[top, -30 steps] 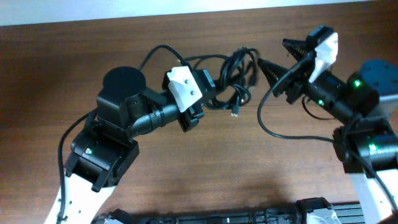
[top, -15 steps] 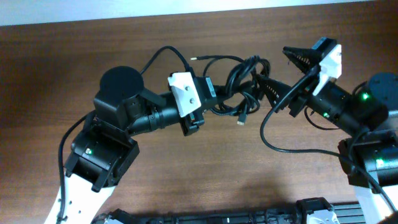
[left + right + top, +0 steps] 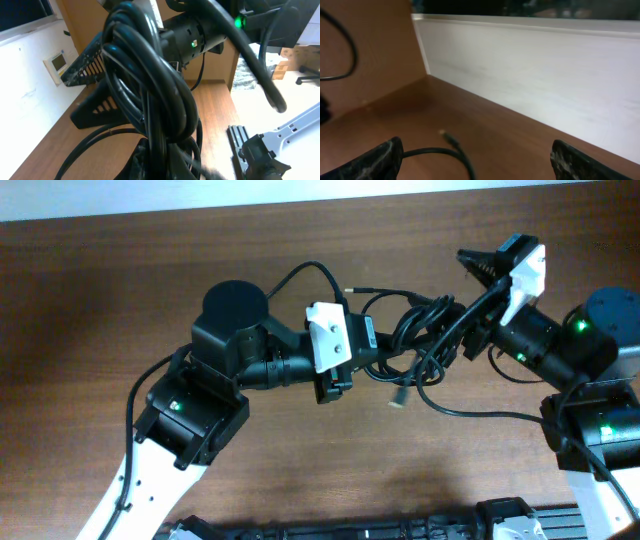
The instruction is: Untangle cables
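The cables (image 3: 420,335) are a knotted black bundle hanging above the brown table (image 3: 300,460), with one plug end (image 3: 350,291) sticking out left and another (image 3: 398,402) dangling below. My left gripper (image 3: 385,358) is shut on the bundle's left side. In the left wrist view the cables (image 3: 150,90) fill the middle, rising from my left gripper (image 3: 165,165). My right gripper (image 3: 448,292) stands open on the bundle's right side; its lower finger is lost among the loops. In the right wrist view my right gripper (image 3: 480,160) is wide apart, with a thin cable (image 3: 445,150) running from its left finger.
The right arm's own thick black wire (image 3: 460,408) loops over the table below the bundle. A white wall (image 3: 300,195) runs along the table's far edge. A black rail (image 3: 400,530) lies at the front edge.
My left arm has carried the bundle to the right, up against the right gripper. The right gripper's fingers have spread wider.
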